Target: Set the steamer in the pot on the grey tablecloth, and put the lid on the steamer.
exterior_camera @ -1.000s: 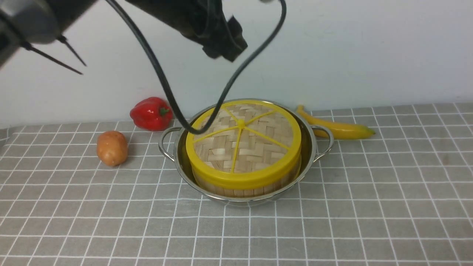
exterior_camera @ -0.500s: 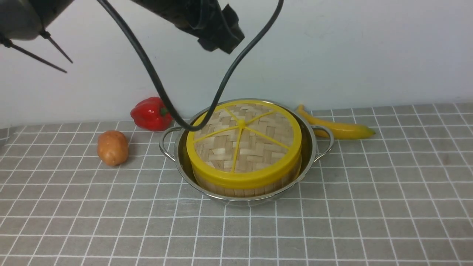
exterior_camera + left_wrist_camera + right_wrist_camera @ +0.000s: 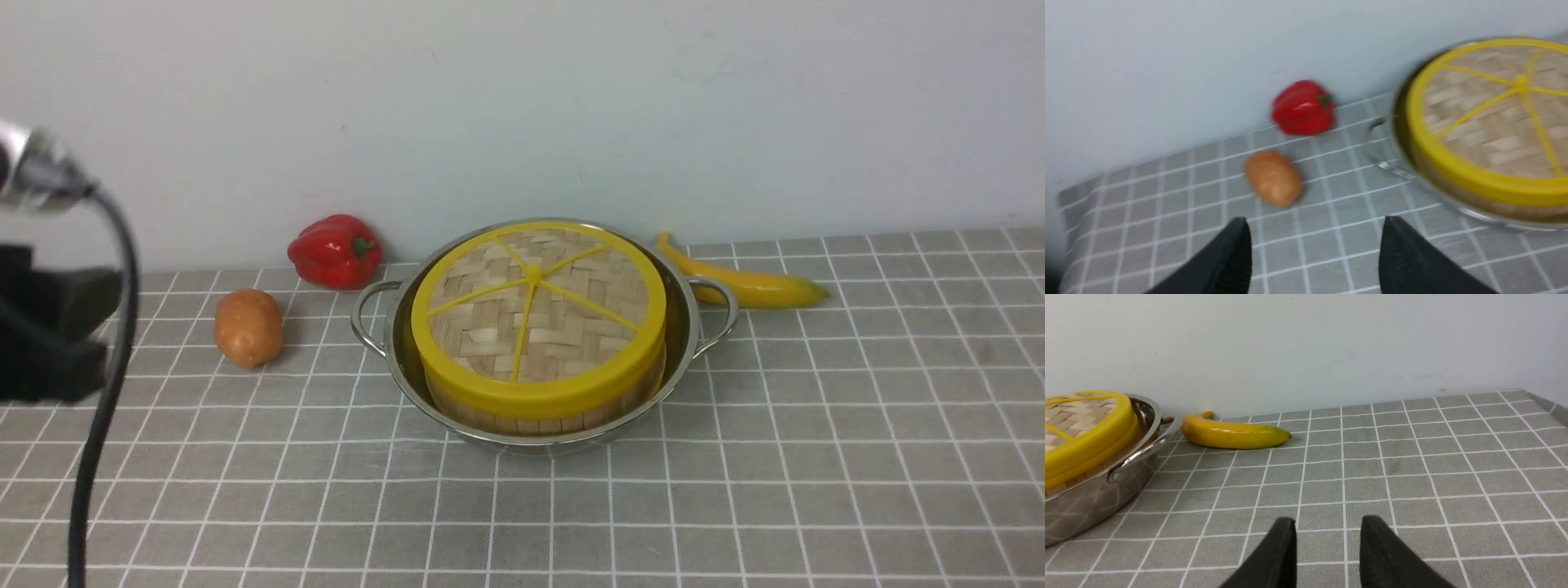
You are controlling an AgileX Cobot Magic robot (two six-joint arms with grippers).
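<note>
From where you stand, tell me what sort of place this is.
Probably a staged kitchen tabletop for practice: a grey tablecloth against a bare wall, a lidded steamer sitting in a steel pot, and what look like toy foods, such as a banana.

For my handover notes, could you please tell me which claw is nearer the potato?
Left. The left claw, open and empty, is high up and well away from the potato. The right claw, also open, is well back from the banana.
</note>
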